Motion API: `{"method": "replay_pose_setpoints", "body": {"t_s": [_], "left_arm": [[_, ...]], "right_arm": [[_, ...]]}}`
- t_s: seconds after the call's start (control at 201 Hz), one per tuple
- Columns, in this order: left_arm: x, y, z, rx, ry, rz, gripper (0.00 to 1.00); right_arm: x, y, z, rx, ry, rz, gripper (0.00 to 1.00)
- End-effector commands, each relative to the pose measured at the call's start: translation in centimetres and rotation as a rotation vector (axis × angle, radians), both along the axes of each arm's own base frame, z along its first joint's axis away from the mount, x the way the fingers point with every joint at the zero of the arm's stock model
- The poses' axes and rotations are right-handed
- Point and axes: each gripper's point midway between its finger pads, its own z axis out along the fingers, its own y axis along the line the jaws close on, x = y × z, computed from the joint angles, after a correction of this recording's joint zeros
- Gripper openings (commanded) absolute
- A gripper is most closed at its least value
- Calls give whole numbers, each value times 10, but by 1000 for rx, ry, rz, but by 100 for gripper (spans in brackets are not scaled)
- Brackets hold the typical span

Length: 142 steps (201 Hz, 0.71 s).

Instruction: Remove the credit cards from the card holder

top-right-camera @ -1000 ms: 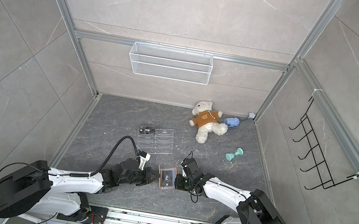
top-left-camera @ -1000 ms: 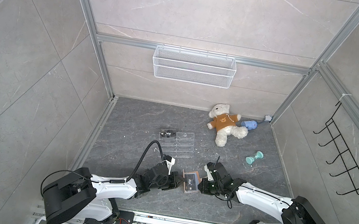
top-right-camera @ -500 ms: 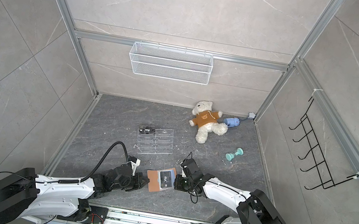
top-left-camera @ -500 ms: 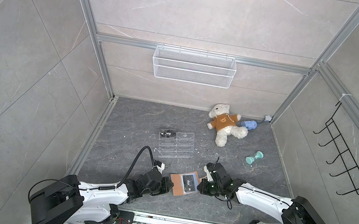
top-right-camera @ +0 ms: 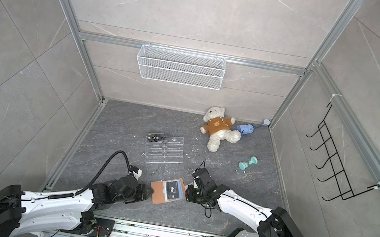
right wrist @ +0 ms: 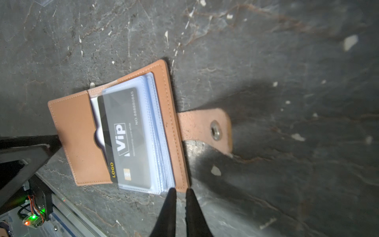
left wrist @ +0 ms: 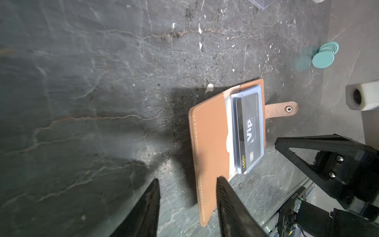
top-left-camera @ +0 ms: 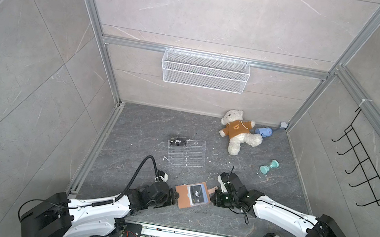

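The left gripper (left wrist: pixel 188 179) sits low over the bench (top-left-camera: pixel 145 127) with its black ribbed fingers (left wrist: pixel 225 190) well apart and nothing between them. One fingertip is at the outer edge of the card holder (left wrist: pixel 209 133).

Farther back, a black Vip card (top-left-camera: pixel 178 142) lies at the top corner of a clear acrylic rack (top-left-camera: pixel 186 155), so one card appears to be out already.

The holder lies opened flat between the two arms. It is smooth tan leather with pale stitching along its edges and a thumb notch cut into its pocket. A stack of hazy, pale blue plastic sleeves (right wrist: pixel 158 133) is bound inside it. The top sleeve holds a stiff, glossy credit card (right wrist: pixel 127 133), and one long edge of the card shows bare at the sleeve mouth. A suede-backed strap tab (right wrist: pixel 203 129) with a metal snap lies unfastened.

The right gripper (right wrist: pixel 180 190) is nearly closed and seems to pinch the corner of the leather cover, pinning it down.

The step in hand looks like drawing this card out. The left fingers probably need to narrow onto the thin bare edge and slide it out flat along the sleeve. The sleeve is slick and may lift with the card.
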Motion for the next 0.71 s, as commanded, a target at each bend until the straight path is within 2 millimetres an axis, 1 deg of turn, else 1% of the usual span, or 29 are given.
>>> {"method": "replay_pose_setpoints", "body": {"t_s": [0.0, 0.07, 0.139, 0.214, 0.279, 0.319, 0.373, 0.443, 0.488, 0.582, 0.702], "left_arm": [[9, 6, 33, 11, -73, 24, 53], [11, 7, 53, -23, -107, 35, 55], [12, 2, 73, -91, -125, 42, 59], [11, -13, 90, -201, -123, 23, 61], [9, -27, 97, -258, -90, 0, 61], [8, -36, 97, -272, -53, -17, 60], [6, -47, 91, -287, 2, -35, 58], [6, -61, 87, -339, 42, -49, 52], [7, -69, 84, -368, 54, -55, 51], [10, -78, 72, -370, 92, -49, 51], [12, -87, 63, -398, 118, -49, 51]], "right_arm": [[8, 1, 20, -19, -59, 26, 14], [12, 3, 28, -17, -77, 34, 14], [16, 6, 34, -14, -91, 43, 14], [19, 9, 36, -4, -94, 52, 13], [22, 13, 36, 13, -90, 58, 12], [23, 17, 36, 28, -88, 63, 11], [25, 21, 35, 45, -85, 68, 10], [27, 24, 33, 58, -80, 69, 8], [27, 26, 30, 66, -75, 72, 7], [27, 31, 27, 94, -63, 75, 5], [27, 33, 24, 106, -65, 76, 4]]}}
